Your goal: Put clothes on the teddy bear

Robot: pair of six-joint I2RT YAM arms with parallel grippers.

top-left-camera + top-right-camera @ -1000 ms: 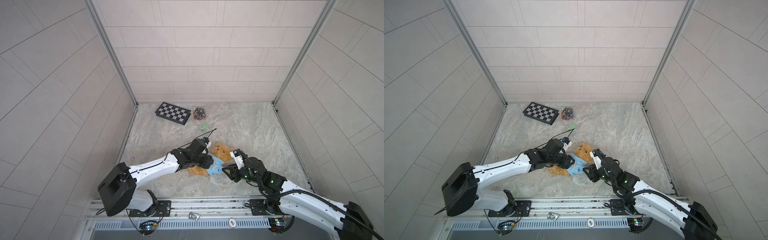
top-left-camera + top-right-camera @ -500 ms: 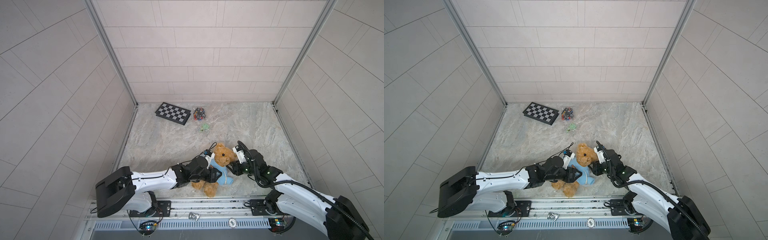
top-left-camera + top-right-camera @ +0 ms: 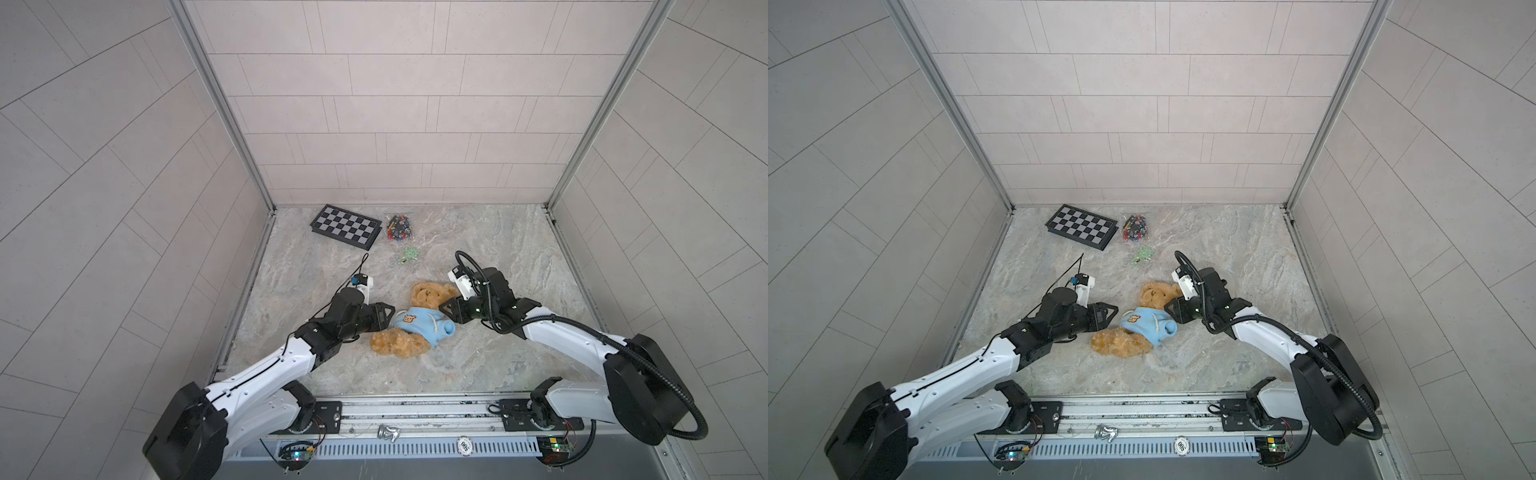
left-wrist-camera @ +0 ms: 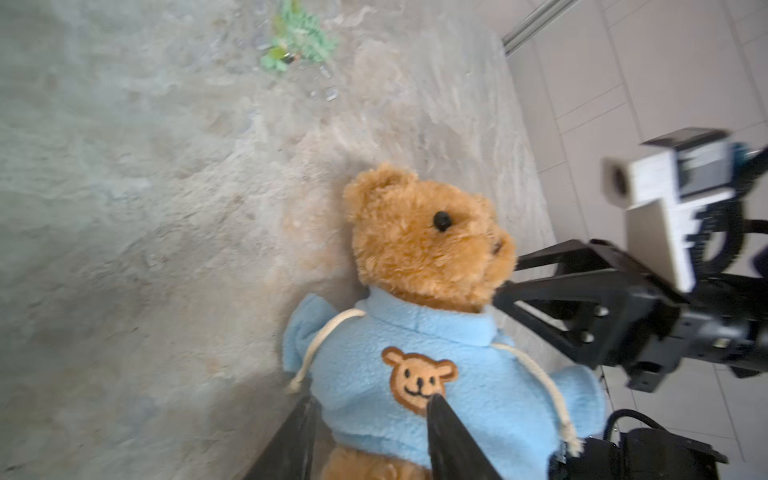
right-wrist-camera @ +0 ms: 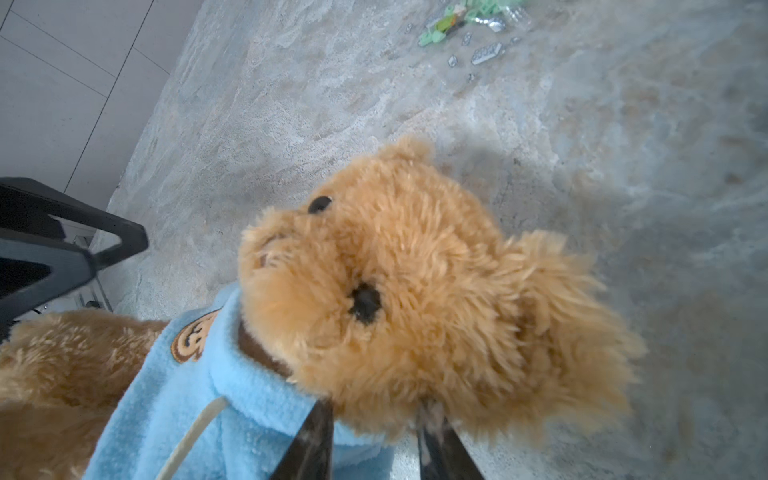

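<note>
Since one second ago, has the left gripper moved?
Yes. The left gripper has drawn back leftward: then right of the chessboard's right corner, over the teddy bear; now nearly below that corner.

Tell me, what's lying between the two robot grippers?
The teddy bear, wearing its light blue hoodie, lies on its back between the left gripper and the right gripper. Both top views show this.
</note>
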